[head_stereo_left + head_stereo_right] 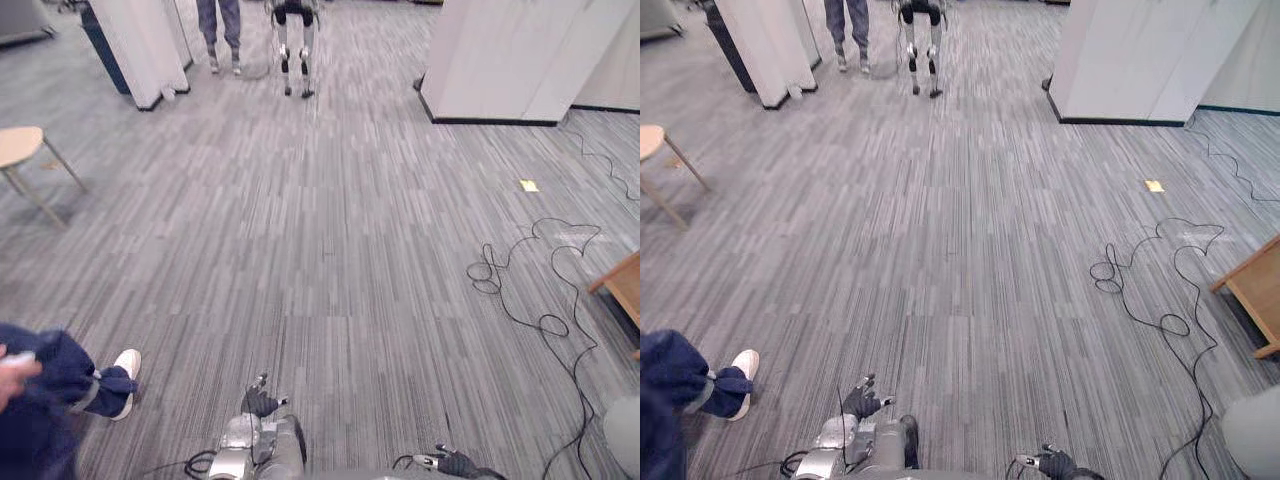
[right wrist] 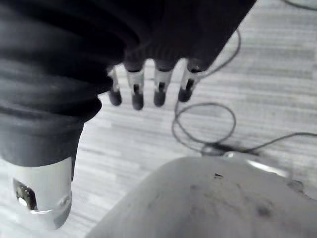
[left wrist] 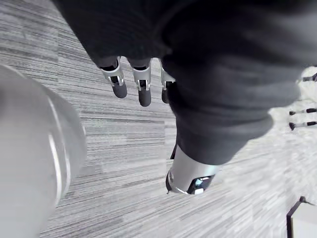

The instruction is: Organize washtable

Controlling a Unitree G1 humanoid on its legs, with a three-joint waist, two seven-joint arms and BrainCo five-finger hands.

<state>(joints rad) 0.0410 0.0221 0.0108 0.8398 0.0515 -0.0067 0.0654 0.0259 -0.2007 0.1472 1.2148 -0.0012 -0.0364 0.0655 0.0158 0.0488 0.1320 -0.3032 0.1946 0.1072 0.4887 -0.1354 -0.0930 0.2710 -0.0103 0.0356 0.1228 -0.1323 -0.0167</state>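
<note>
Low in the left eye view, above the bottom edge, the left hand (image 1: 258, 401) shows whole, with its forearm. The right hand (image 1: 455, 462) sits right of centre on the same edge, and both are over the grey striped carpet floor (image 1: 330, 230). The wrist views tell more. The left hand's fingers (image 3: 144, 91) hang straight and loose, thumb apart, wide and holding nothing. The right hand's fingers (image 2: 159, 91) hang in the same relaxed row, also empty, with carpet past them. At lower left of the eye views a person's leg in dark blue trousers (image 1: 50, 385) with a white shoe (image 1: 126, 368) stands near the left hand. A round pale wooden stool (image 1: 20, 146) is at the left edge, and white partition walls (image 1: 510, 60) stand at upper right. A small yellow tape mark (image 1: 528, 185) lies on the carpet to the right, with a wooden furniture corner (image 1: 622, 290) at the right edge. At top centre stand another person's legs (image 1: 220, 30) and a second humanoid robot's legs (image 1: 295, 55).
</note>
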